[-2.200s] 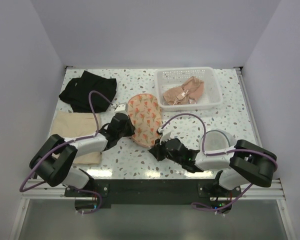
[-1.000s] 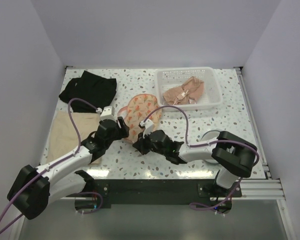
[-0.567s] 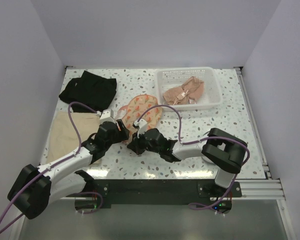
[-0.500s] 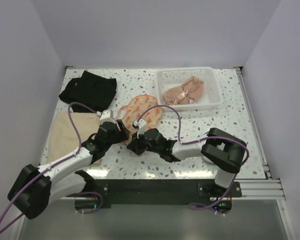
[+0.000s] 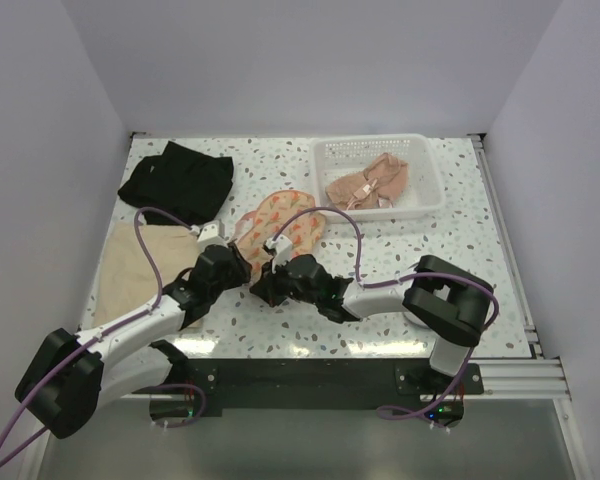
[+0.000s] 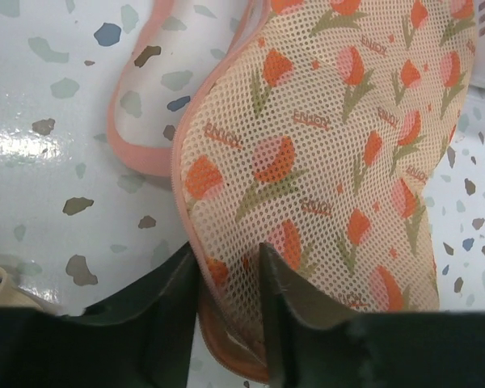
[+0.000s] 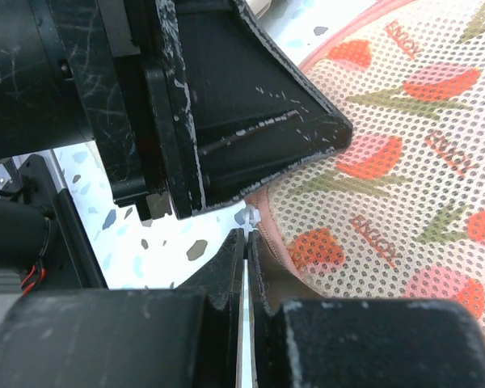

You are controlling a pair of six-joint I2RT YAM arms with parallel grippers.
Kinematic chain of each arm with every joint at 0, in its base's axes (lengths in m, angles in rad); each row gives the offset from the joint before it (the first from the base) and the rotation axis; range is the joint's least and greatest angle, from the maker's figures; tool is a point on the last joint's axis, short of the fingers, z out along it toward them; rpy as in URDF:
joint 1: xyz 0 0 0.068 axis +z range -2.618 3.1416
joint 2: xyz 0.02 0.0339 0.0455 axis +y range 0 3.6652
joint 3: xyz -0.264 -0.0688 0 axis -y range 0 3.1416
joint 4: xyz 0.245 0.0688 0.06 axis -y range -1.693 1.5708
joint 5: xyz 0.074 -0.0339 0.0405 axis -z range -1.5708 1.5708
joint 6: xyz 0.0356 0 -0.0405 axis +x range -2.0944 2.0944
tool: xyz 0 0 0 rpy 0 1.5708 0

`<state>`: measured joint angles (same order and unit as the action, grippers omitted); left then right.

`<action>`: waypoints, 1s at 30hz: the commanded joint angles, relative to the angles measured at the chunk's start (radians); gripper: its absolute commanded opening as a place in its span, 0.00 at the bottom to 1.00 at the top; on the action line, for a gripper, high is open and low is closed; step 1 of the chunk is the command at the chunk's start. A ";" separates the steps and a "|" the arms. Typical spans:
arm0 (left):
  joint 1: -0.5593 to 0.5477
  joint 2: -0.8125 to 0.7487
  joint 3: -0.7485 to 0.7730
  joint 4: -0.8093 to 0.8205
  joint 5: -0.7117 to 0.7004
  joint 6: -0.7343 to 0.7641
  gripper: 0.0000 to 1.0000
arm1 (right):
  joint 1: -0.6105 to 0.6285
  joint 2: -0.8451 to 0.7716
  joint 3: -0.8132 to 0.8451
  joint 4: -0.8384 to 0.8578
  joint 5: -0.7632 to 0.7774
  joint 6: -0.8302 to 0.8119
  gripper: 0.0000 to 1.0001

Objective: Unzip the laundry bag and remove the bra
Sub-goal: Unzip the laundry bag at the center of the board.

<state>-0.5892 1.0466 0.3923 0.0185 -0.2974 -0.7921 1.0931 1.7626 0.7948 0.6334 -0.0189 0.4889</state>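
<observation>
Item inspected: tulip-print mesh laundry bag (image 5: 285, 222), lying mid-surface with its long axis running from the near-left end, at the arms, to the far-right.

Left gripper (image 6: 230, 283): its fingers (image 6: 174, 311) stand either side of the bag's near end. Mesh and pink rim fill the gap between them, but they are still open, so this is not yet judged a grip on the bag.

Right gripper (image 7: 244, 242): fingers pressed together and aimed at the same near end, just beside the left arm's fingers. A small white zipper pull (image 7: 244, 217) sits at their very tips. Whether it is pinched cannot be told.

Controlling relation: the pull lies directly ahead of the right fingertips, and the zip line follows the pink rim away along the bag. The right arm is better placed to draw the pull while the left anchors the bag.

Bra: not visible, presumably inside the bag.
</observation>
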 commanded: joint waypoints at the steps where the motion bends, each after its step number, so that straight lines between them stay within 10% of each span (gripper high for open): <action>1: 0.002 -0.008 -0.001 0.034 -0.020 -0.009 0.28 | 0.004 -0.028 0.037 0.058 -0.004 -0.006 0.00; 5: 0.002 0.010 0.022 0.028 -0.049 0.004 0.00 | 0.004 -0.040 0.004 0.060 -0.006 0.011 0.00; 30: 0.002 -0.026 0.054 -0.087 -0.263 0.016 0.00 | 0.004 -0.170 -0.256 0.098 0.086 0.083 0.00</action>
<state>-0.5922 1.0512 0.4152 -0.0521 -0.4534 -0.7925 1.0927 1.6405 0.5705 0.7052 0.0185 0.5568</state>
